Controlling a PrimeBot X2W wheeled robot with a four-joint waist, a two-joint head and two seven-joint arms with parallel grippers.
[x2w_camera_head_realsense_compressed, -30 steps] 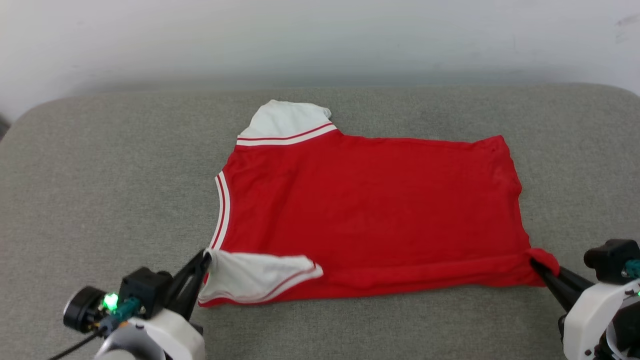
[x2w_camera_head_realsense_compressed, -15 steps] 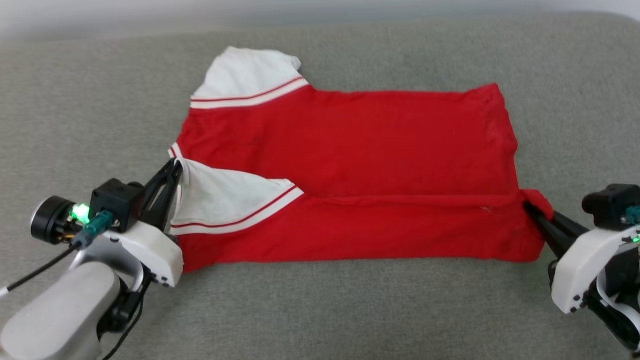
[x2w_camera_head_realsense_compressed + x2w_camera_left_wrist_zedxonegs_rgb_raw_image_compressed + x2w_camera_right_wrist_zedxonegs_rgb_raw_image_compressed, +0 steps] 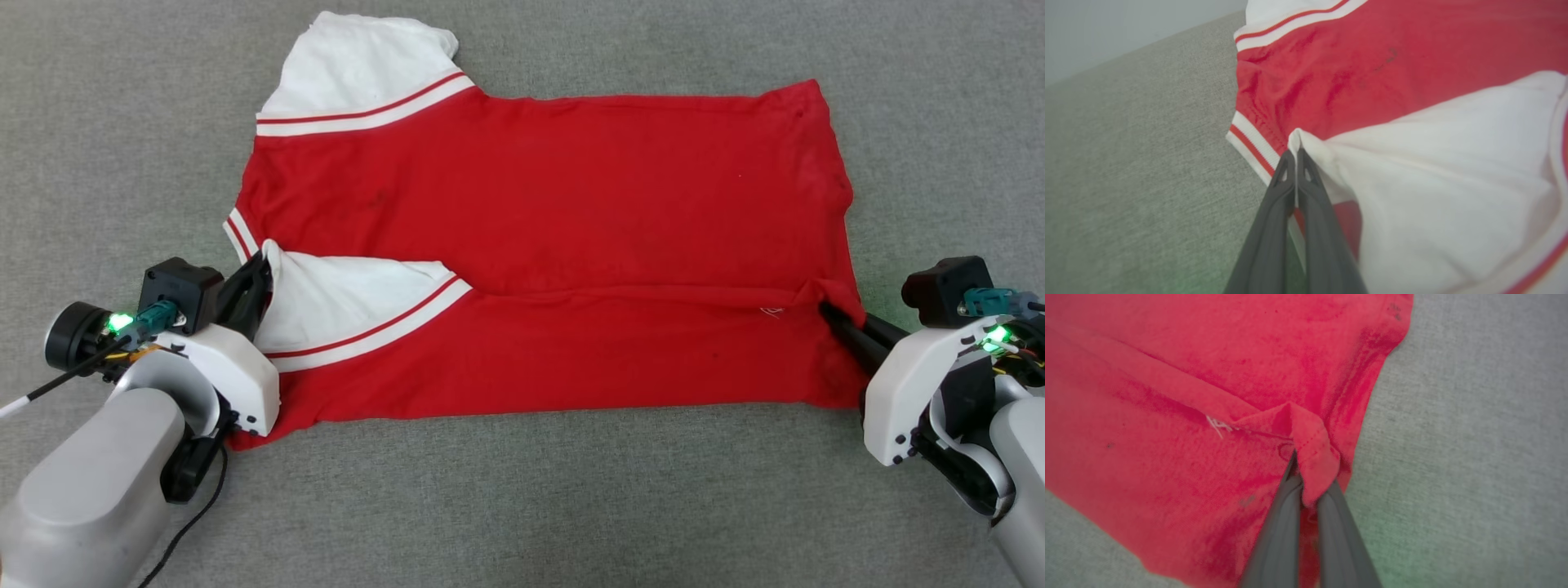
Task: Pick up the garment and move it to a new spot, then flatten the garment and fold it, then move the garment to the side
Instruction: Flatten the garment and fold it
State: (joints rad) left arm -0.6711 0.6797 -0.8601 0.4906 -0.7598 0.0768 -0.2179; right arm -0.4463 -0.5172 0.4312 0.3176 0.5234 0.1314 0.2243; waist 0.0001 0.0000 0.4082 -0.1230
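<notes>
The red shirt (image 3: 571,204) lies spread on the grey padded surface (image 3: 522,490), near edge folded over. The left gripper (image 3: 260,269) is clamped on the white sleeve (image 3: 351,302), the right gripper (image 3: 826,310) on the hem corner (image 3: 1310,457). That pinch looks thin, perhaps; uneven pulling could free it, skewing the fold.

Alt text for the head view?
A red shirt with white sleeves lies on grey fabric, its near edge folded over the body. The left end effector is shut on the near sleeve, the right end effector on the hem corner.
</notes>
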